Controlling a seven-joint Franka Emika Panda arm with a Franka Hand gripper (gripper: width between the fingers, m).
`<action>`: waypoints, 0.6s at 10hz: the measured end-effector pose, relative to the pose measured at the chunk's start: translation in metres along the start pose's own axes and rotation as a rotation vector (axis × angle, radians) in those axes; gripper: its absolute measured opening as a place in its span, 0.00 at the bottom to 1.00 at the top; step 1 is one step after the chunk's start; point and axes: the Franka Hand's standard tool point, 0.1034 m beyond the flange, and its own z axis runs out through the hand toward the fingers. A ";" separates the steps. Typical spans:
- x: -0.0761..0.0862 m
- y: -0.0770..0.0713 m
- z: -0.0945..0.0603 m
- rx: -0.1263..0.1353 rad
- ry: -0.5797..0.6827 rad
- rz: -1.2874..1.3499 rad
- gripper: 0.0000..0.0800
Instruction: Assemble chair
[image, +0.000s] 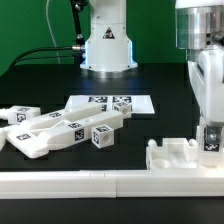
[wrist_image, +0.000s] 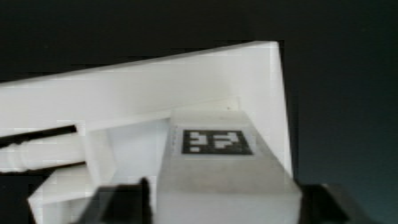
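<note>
The gripper (image: 209, 146) is hanging at the exterior view's right, over the right end of the chair's seat block (image: 175, 155), which is sitting just beside the border rail (image: 90, 182), on its far side. Its fingers (wrist_image: 118, 206) are straddling a tagged white piece (wrist_image: 217, 140), seemingly standing open and clear of it. The other chair parts (image: 55, 128) are lying at the left, near the marker board (image: 145, 104).

Open tabletop in the middle — crowded at both ends.
Bare tabletop (image: 160, 115) lies clear between the marker board (image: 108, 103) and the seat block (image: 180, 155); the heap of chair parts (image: 50, 130) blocks the exterior view's left, the border rail (image: 90, 182) walls the near edge, and the arm (image: 200, 60) — jaws astride a tagged piece (wrist_image: 217, 142) — fills that view's right.
</note>
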 end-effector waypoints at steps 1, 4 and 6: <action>-0.002 0.000 0.001 0.010 0.000 -0.190 0.60; -0.001 0.000 0.002 0.009 0.002 -0.425 0.80; -0.001 0.000 0.001 0.005 0.013 -0.605 0.81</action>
